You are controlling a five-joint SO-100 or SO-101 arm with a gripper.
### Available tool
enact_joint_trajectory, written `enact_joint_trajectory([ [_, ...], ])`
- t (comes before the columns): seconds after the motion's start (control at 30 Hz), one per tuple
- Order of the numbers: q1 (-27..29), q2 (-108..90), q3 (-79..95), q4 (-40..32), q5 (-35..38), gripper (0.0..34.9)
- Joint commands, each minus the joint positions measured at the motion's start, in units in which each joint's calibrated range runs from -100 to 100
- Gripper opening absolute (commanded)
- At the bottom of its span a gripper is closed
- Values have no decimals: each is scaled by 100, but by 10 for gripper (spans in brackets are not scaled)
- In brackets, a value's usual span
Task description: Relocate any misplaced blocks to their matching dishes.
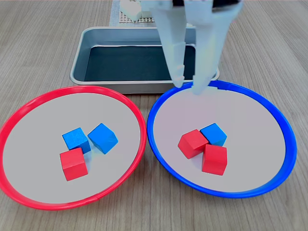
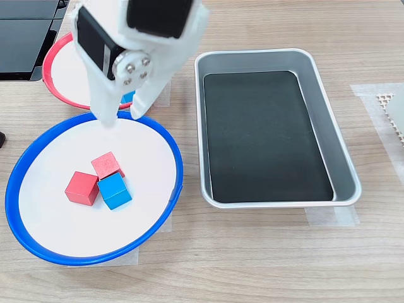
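Observation:
In the first exterior view, the red-rimmed dish point(image 1: 82, 88) on the left holds two blue blocks point(image 1: 76, 139) point(image 1: 103, 137) and one red block point(image 1: 73, 163). The blue-rimmed dish point(image 1: 149, 126) on the right holds two red blocks point(image 1: 192, 143) point(image 1: 214, 159) and one blue block point(image 1: 213, 134). My white gripper point(image 1: 188, 87) hangs over the far rim of the blue-rimmed dish, open, with nothing between its fingers. In the second exterior view the gripper point(image 2: 123, 117) is above the blue-rimmed dish point(image 2: 178, 167), apart from its blocks point(image 2: 82, 187) point(image 2: 107, 165) point(image 2: 115, 190). The arm hides most of the red-rimmed dish point(image 2: 47, 60).
A rectangular metal tray point(image 1: 79, 62) point(image 2: 341, 164) with a dark liner lies just beyond the dishes in the first exterior view. A white perforated piece point(image 2: 391, 107) sits past the tray. A black object point(image 2: 25, 31) lies at the second exterior view's upper left.

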Motion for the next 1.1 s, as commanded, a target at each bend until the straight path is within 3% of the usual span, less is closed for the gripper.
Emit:
enact_joint_trajectory([
  [0.0, -205, 235, -449, -189, -103, 91],
  [0.27, -478, 824, -895, -264, -278, 110],
  [0.77, -233, 1361, -1468, 42, -181, 129],
  [1.07, -365, 1498, -1687, -8, -254, 144],
])
